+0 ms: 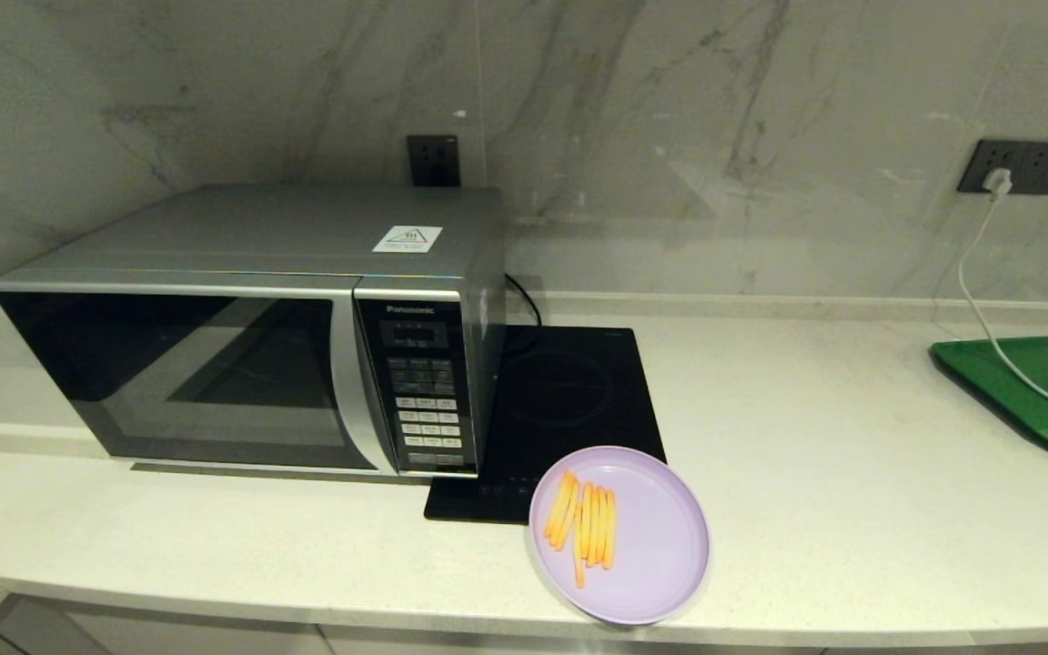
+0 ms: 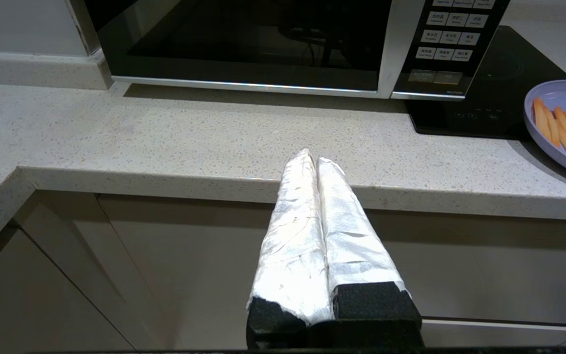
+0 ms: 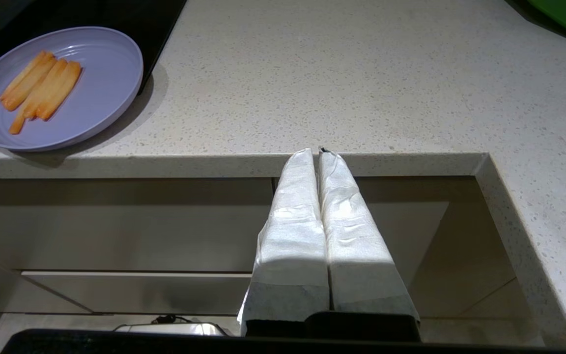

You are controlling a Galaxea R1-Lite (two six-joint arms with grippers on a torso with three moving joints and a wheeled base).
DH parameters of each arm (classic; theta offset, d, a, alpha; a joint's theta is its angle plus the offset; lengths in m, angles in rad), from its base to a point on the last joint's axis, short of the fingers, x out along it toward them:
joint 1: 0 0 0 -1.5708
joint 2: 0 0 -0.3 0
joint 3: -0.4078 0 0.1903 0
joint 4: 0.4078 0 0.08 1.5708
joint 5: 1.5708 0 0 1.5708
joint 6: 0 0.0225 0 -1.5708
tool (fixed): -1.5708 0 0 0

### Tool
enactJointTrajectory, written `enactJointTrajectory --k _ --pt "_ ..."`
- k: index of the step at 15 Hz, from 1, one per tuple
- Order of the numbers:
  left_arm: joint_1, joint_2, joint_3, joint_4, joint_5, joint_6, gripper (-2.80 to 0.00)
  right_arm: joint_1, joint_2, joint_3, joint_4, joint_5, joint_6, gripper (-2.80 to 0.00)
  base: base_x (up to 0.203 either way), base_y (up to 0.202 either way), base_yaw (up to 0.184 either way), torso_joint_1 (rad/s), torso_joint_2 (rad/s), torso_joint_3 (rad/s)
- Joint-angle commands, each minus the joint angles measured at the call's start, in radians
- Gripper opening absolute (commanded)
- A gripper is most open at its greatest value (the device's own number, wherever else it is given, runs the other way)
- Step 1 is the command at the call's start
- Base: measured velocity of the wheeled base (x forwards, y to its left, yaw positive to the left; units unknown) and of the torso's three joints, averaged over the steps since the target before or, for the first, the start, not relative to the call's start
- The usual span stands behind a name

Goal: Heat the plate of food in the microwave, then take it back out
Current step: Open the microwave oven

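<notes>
Two grippers waited in front of the counter, higher than its top, and neither showed in our head view. Our left gripper (image 2: 311, 160) had its white-wrapped fingers pressed together on nothing, facing the microwave. Our right gripper (image 3: 315, 155) was likewise closed and empty, well to the right of the plate.

We saw the round, pale lilac plastic plate (image 1: 660, 555) with its raised rim sitting near the front of the speckled, off-white stone counter (image 1: 851, 509). Several thin orange-yellow fries (image 1: 586, 526) lay side by side on its left half. The plate's far edge overlapped the front corner of a flat, glossy black induction hob (image 1: 569, 400).

Just left of the hob stood the large silver-grey box microwave (image 1: 260, 318), with its dark glass door shut, a curved silver handle strip (image 1: 347, 382), a panel of small pale buttons (image 1: 427, 400) and a white sticker (image 1: 408, 238) on top. A green rectangular tray (image 1: 1047, 373) lay at the far right, crossed by a white cable.

We judged the task not yet begun. The first move called for our left gripper to rise and pull the door open at the handle strip.
</notes>
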State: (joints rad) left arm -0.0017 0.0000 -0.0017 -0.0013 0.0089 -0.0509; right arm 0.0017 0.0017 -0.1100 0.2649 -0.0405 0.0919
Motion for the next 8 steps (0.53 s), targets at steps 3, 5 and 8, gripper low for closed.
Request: enactJointTrajectory --k 3,5,8 --pt "0.0 0.002 0.0 0.0 0.0 0.0 -2.8 0.0 0.0 0.001 -0.003 0.001 0.002 -2.8 0.0 0.0 0.0 0.0 0.0 0.0" --pt "0.0 0.002 0.0 0.0 0.0 -0.001 -2.8 0.0 0.0 0.001 -0.003 0.001 0.002 -2.8 0.0 0.0 0.0 0.0 0.0 0.0" --pt "0.0 0.002 0.0 0.0 0.0 0.0 -2.8 0.0 0.0 0.001 -0.003 0.001 0.002 -2.8 0.0 0.0 0.0 0.0 0.0 0.0"
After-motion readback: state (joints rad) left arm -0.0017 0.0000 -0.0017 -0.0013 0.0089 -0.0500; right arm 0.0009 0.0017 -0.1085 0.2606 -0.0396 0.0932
